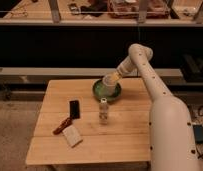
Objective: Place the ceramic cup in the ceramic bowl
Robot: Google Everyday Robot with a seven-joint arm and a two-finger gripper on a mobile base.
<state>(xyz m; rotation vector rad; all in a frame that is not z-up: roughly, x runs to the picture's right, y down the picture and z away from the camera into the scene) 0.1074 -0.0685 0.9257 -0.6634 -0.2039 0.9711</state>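
**Cup in the bowl**

Jaws of the gripper (116, 76) are open by the ceramic cup (111, 79), which sits in the ceramic bowl (106, 90) at the table's (125, 135) far edge. The arm (145, 75) reaches in from the right, elbow raised. The cup partly hides the fingers.

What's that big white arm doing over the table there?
The robot's gripper is over the ceramic bowl at the far side of the wooden table, with the ceramic cup below its tip, standing in the bowl's green inside. It looks to have put the cup into the bowl. Nearer the front stand a small pale bottle, a black phone-like slab and a pale sponge-like block, all untouched.
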